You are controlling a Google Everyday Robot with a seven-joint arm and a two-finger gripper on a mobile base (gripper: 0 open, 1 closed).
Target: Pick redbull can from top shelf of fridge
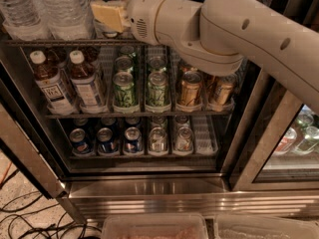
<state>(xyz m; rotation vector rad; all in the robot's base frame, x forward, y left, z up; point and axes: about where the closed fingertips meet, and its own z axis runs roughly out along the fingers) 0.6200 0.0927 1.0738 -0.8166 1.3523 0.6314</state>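
Close, looking down into fridge (149, 189), gripper (105, 15) upper-left

Tan claw (110, 14) at top shelf (30, 42); green cans (124, 89), gold cans (190, 88).

- The tool (108, 13), up at the top shelf (30, 43) beside the water bottles (60, 9), is tan, matt and plastic-looking.
- The robot arm (239, 29) has a smooth cream plastic shell with a soft sheen.
- The water bottles are clear, ribbed, glossy plastic.
- The top shelf is dark metal wire.
- The tea bottles (84, 81) are clear plastic with white caps and paper-like labels.
- The green cans (124, 88) and gold cans (190, 88) are shiny metal.
- The lane trays (204, 133) are clear plastic.
- The fridge (149, 188) has a brushed stainless-steel sill that reflects light, and a glass door (294, 138).
- The floor (15, 193) looks rough and speckled.
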